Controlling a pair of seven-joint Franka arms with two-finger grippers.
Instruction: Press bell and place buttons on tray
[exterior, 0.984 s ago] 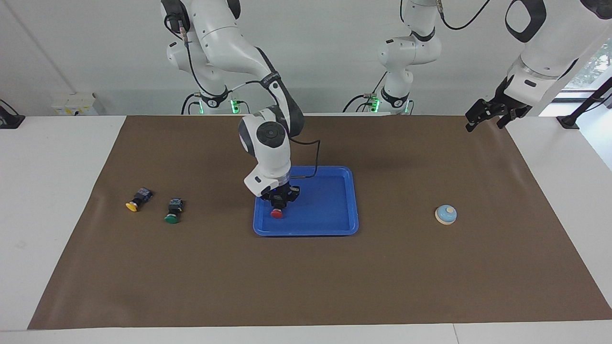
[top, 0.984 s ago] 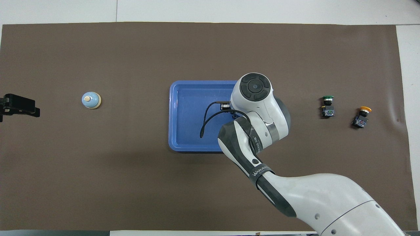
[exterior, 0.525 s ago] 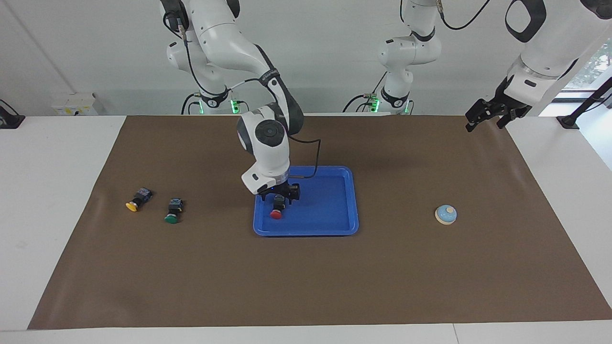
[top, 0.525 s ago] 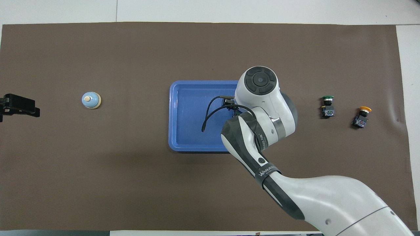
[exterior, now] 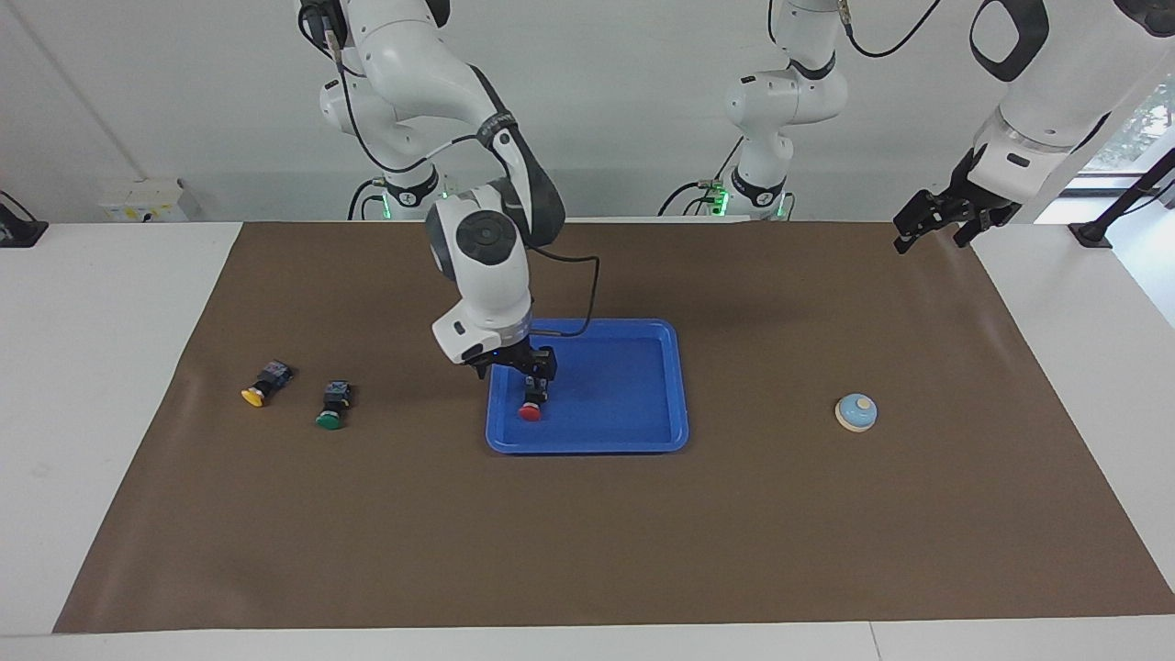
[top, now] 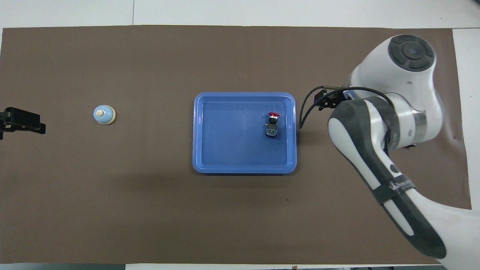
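The red button (exterior: 530, 409) lies on its side in the blue tray (exterior: 624, 395), at the tray's end toward the right arm, free of any grip. In the overhead view the red button (top: 272, 123) and tray (top: 232, 142) show fully. My right gripper (exterior: 516, 365) hangs open above the mat beside that end of the tray, nothing between its fingers. The green button (exterior: 333, 406) and yellow button (exterior: 262, 386) lie on the mat toward the right arm's end; my right arm hides them in the overhead view. The bell (exterior: 856, 411) (top: 104, 114) stands toward the left arm's end. My left gripper (exterior: 936, 220) (top: 22, 122) waits open, raised over the mat's end edge.
A brown mat (exterior: 587, 532) covers most of the white table (exterior: 92, 413). The right arm's cable loops beside the tray's rim toward the right arm's end.
The right gripper opened, let go of the red button in the tray, rose and shifted toward the right arm's end. The button stayed put. The left arm has not moved.
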